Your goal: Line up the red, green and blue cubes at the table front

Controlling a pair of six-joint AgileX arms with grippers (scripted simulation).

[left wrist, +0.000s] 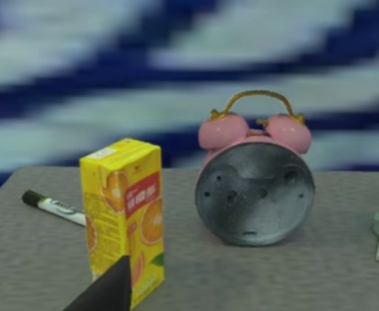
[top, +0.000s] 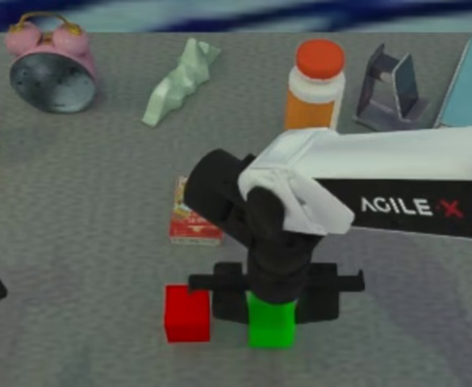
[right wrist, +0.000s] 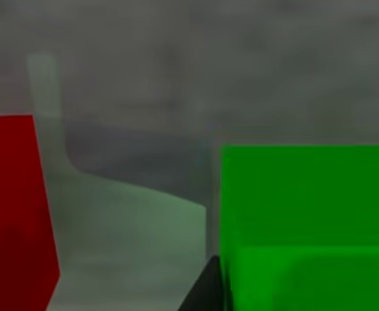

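Grey speckled table (top: 74,242); right jaws (top: 272,310) clasp green cube (top: 270,324) beside red cube (top: 187,314).

Matt cubes on a rough speckled table

The red cube (top: 187,313) and green cube (top: 270,324) look smooth, matt plastic; the table (top: 82,242) carpet-like; the alarm clock (left wrist: 254,184) back dull mottled metal; the juice carton (left wrist: 123,217) printed card.

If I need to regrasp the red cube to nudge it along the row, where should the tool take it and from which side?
Probably from straight above, closing on the far and near vertical faces of the small bright red cube. It sits flat on the grey speckled table, those faces look clear, and its right face lies close to the bright green cube, where the right tool is working, leaving little finger room.
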